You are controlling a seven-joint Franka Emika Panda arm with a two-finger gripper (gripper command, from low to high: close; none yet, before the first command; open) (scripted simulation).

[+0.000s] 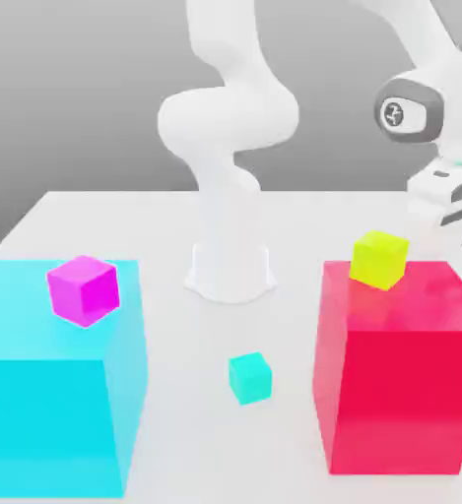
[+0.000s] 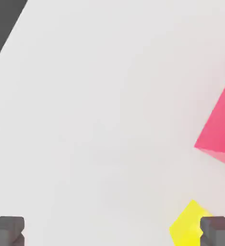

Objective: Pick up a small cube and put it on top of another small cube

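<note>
Centring the gripper (image 2: 112, 231), its jaws apart and empty, calls for squaring it to the lime cube (image 1: 379, 260), seen against the red block's (image 1: 404, 399) ten o'clock corner in the exterior view, before descending straight.

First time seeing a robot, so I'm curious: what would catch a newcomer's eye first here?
Probably the big red block at the exterior view's right and the cyan one at its left. Each carries a small bright cube: yellow-green on red, magenta on cyan.
</note>
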